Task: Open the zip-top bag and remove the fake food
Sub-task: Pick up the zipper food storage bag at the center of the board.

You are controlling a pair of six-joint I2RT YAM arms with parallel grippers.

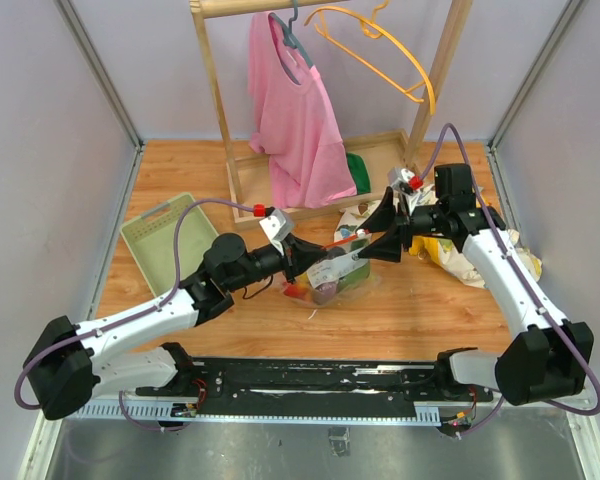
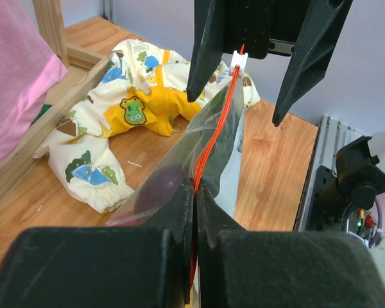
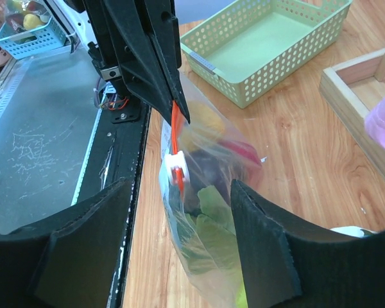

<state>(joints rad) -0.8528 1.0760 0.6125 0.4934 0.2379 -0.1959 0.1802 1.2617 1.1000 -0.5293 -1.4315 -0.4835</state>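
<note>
Left pincer (image 2: 196, 191) pinches the zip-top bag (image 2: 221, 138) by its strip. Right pincer (image 3: 179, 186), wide, straddles the slider (image 3: 175, 162); closing off-centre could miss it.

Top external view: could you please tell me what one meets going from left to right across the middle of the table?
The pale green tray → left claw → zip-top bag → right claw.
</note>
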